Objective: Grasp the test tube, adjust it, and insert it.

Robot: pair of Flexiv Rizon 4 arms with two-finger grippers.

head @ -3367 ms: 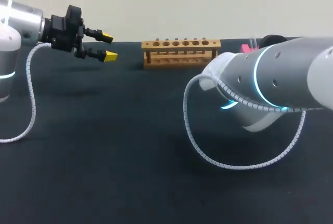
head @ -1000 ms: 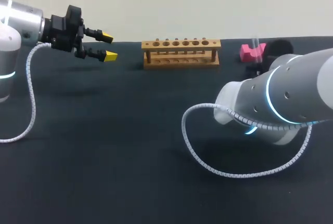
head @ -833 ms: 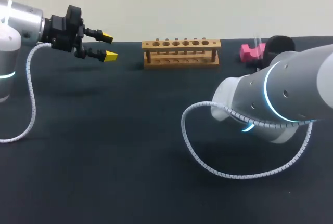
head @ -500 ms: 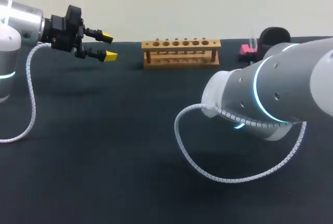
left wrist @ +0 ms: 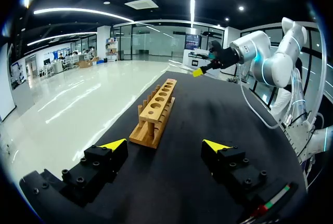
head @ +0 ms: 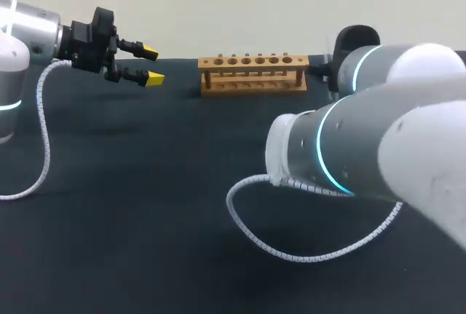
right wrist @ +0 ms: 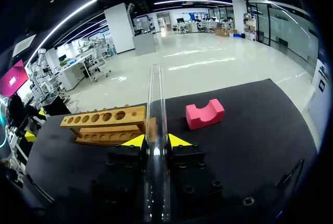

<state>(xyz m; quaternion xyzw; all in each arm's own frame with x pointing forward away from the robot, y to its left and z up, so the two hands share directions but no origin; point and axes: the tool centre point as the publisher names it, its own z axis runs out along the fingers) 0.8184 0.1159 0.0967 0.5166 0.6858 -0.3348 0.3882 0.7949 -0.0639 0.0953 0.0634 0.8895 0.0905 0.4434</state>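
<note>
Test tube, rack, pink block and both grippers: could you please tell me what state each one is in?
right gripper: shut on the test tube.
test tube: held, not yet inserted.
left gripper: open, empty.
wooden rack: standing on the table, visible holes empty.
pink block: on the table, groove up, nothing in it.
</note>
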